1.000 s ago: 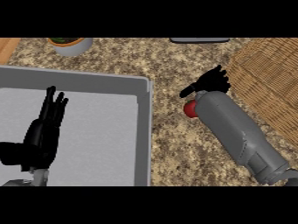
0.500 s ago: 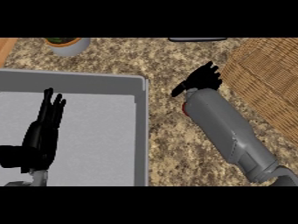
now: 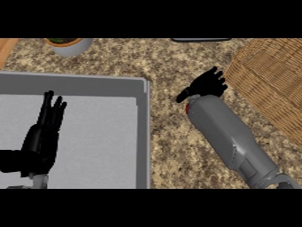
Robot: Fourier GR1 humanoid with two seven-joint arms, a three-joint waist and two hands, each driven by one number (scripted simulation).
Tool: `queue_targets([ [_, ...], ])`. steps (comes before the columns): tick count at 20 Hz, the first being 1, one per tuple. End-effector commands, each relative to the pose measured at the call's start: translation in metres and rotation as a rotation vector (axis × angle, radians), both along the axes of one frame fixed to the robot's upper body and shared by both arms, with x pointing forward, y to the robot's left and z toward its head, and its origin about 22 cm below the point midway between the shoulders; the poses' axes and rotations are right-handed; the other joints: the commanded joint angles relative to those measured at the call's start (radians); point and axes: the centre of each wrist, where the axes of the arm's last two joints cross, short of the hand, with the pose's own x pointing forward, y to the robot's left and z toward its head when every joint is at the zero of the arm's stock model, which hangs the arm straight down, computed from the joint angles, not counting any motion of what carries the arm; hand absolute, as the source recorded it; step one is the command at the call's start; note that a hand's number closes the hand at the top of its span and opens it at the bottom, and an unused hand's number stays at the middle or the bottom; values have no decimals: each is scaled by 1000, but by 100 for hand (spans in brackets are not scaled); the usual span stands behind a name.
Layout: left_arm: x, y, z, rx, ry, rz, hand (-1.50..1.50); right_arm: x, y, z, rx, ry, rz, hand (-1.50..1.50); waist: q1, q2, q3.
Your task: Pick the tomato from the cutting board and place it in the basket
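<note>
The table (image 3: 172,146) has a speckled, granite-like top in brown and beige. One woven wicker basket (image 3: 280,88), tan with a ribbed weave and a curved rim, occupies the area right of the right hand (image 3: 207,85). One grey rectangular tray or sink basin (image 3: 94,133), smooth with raised walls, lies left of that hand. One small pale round pot (image 3: 69,45) with green content sits beyond the basin's far wall. The tomato (image 3: 190,107) shows only as a small red sliver under the right wrist, on the table just left of the basket; whether the right hand's fingers clasp it cannot be determined. The left hand (image 3: 39,142) rests over the basin, fingers straight and together, holding nothing.
</note>
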Motion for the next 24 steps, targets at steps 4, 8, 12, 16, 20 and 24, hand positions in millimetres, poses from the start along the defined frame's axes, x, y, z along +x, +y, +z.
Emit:
queue_targets([
  [4,0,1,-3,8,-6,-8,0,0,0,1,24,94,-201,-150,6,6,1],
  [8,5,-2,1,17,-11,-21,0,-5,-3,-2,32,67,-210,-150,11,9,2],
  [12,8,-10,9,12,-25,-32,0,-15,5,-17,41,128,-201,-150,12,9,2],
  [16,-5,3,-13,-10,1,-10,0,-17,-14,-18,49,127,-237,-150,15,9,1],
  [20,7,-5,5,-12,-29,-24,0,-32,-5,-33,80,114,-243,-150,25,14,2],
  [24,5,0,4,13,-20,-26,0,-30,-11,-23,74,116,-233,-150,24,12,2],
])
